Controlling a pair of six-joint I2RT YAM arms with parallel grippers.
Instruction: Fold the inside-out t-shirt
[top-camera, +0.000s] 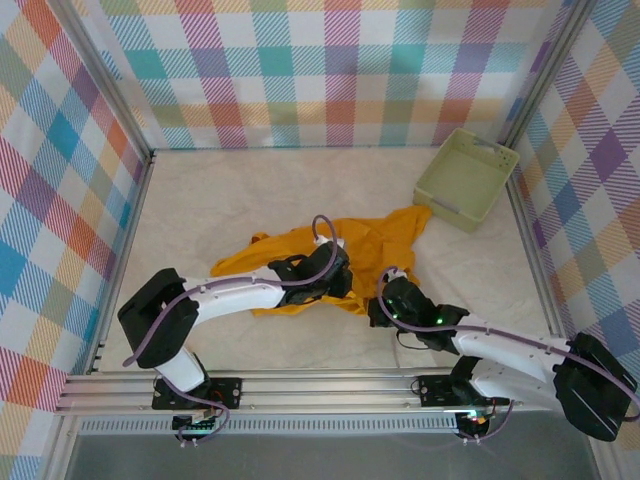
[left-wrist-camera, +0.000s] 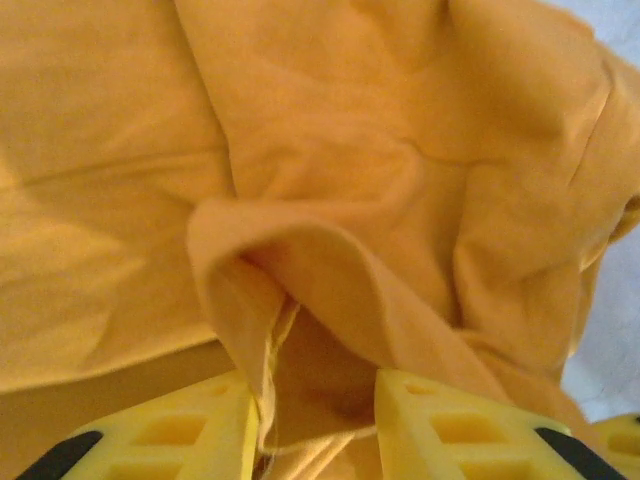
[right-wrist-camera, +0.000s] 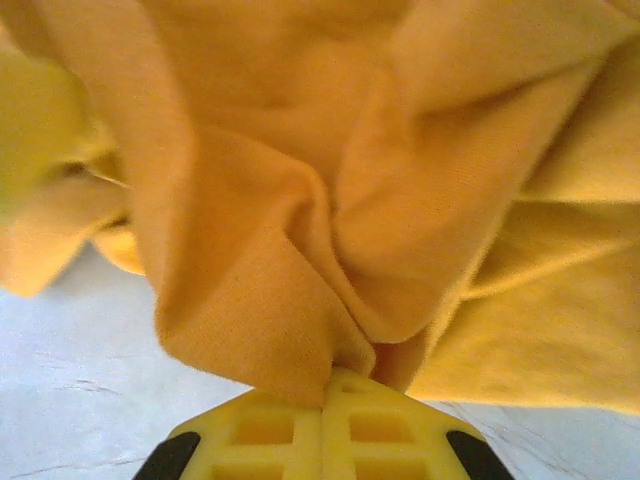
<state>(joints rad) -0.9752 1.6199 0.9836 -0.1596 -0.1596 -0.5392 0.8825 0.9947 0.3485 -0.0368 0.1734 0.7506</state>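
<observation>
The t-shirt (top-camera: 385, 238) lies crumpled on the bench (top-camera: 230, 200); the right fingers (right-wrist-camera: 390, 432) pinch one fold tight, the left fingers (left-wrist-camera: 180, 432) stand parted around another fold.

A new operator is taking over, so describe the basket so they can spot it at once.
Start at the far right corner of the table, by the checked walls. The basket sits there, just beyond the crumpled t-shirt. It is pale green, square and hard-walled, while the shirt is soft and mustard-orange.
</observation>
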